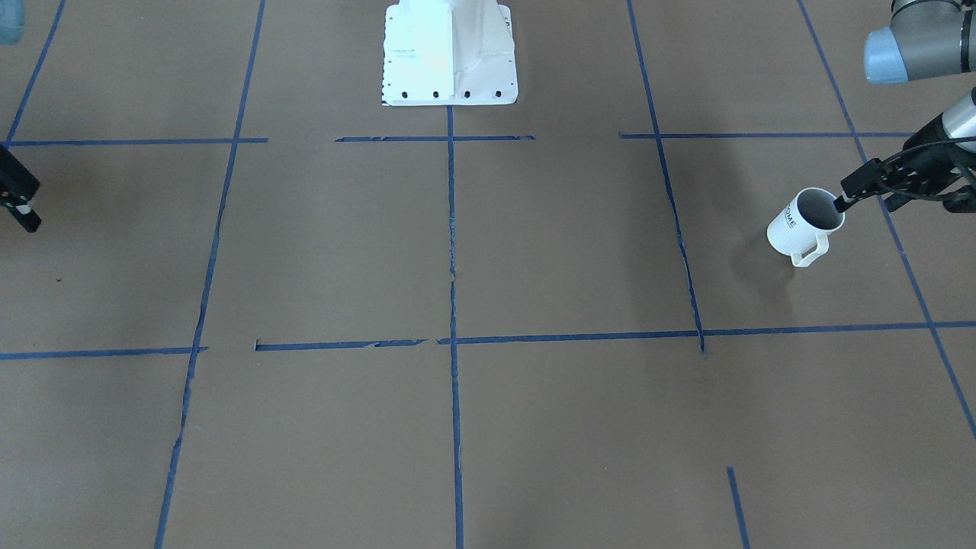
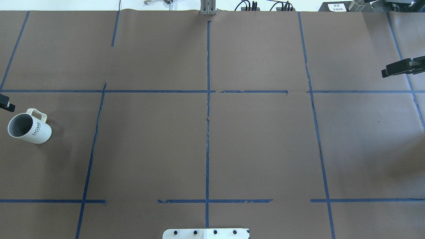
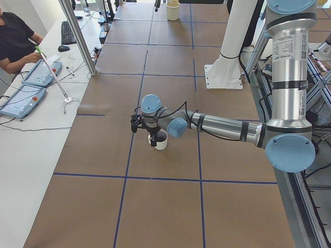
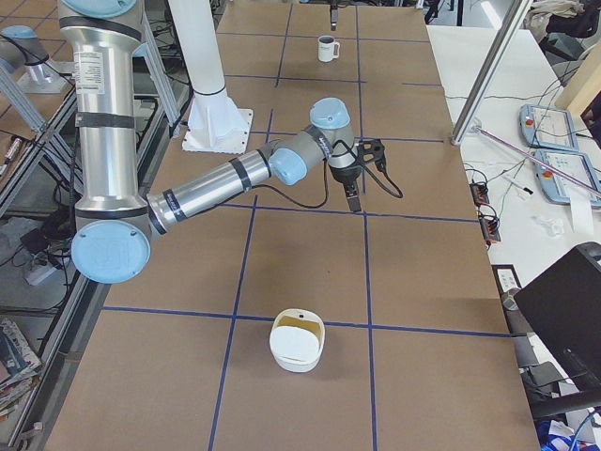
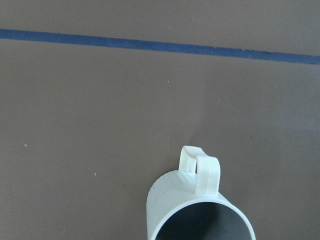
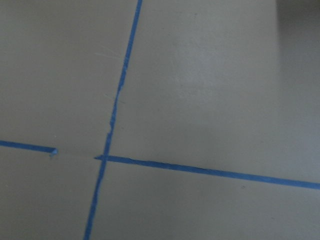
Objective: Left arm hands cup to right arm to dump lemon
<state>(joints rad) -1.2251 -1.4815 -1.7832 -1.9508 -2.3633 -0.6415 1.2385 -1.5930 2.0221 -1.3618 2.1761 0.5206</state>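
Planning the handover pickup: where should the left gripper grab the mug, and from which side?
On the cup, pinch the rim wall opposite the handle, coming down from above with one finger inside. It looks upright, mouth open, and the left gripper hovers open above it, probably leaving the handle side free.

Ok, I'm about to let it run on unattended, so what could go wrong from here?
1. The left gripper is open above the cup; a lift only by the rim could let it swing or slip.
2. The right gripper is far across the table, so the hand-over needs a long carry.
3. No lemon shows in any view, so the cup may be empty.
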